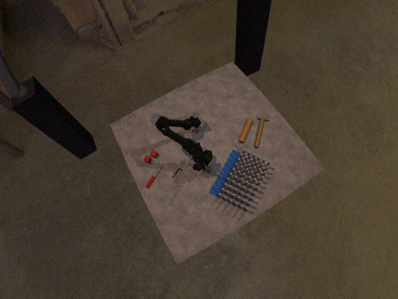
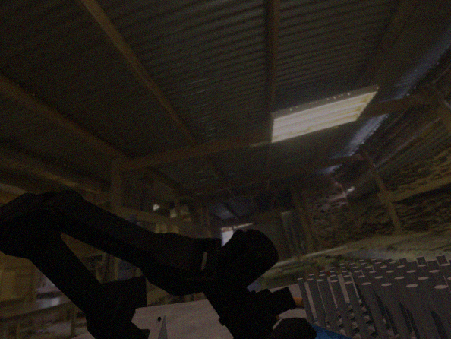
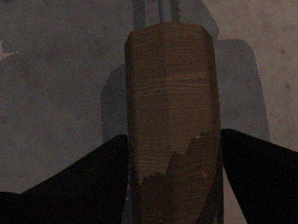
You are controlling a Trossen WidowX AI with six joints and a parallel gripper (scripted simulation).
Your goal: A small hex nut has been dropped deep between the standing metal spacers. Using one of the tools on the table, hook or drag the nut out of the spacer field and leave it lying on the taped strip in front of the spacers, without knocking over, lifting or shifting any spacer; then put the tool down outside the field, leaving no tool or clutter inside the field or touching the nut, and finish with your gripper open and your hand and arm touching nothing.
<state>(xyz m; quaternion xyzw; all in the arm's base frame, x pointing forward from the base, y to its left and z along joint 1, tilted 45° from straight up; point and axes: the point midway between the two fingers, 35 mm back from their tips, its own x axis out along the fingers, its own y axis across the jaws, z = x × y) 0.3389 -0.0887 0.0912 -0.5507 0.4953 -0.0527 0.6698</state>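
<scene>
My gripper (image 1: 204, 167) (image 3: 173, 141) is shut on the wooden handle (image 1: 208, 168) (image 3: 172, 90) of a tool, one dark finger on each side. The tool's thin metal shaft (image 1: 218, 173) (image 3: 162, 11) runs from the handle over the blue taped strip (image 1: 232, 160) (image 2: 327, 334), and its far end is at the front edge of the spacer field in the top view. Whether it touches a spacer cannot be told. The grey metal spacers (image 2: 387, 304) stand upright in dense rows. The hex nut cannot be made out in any view.
An orange bar (image 1: 246, 131) and a hammer (image 1: 259, 133) lie beyond one end of the strip. Two red cubes (image 1: 154, 153) (image 1: 147, 159), a red screwdriver (image 1: 151, 182), a dark hex key (image 1: 175, 172) and a thin pale tool (image 1: 175, 196) lie on the other side of the arm.
</scene>
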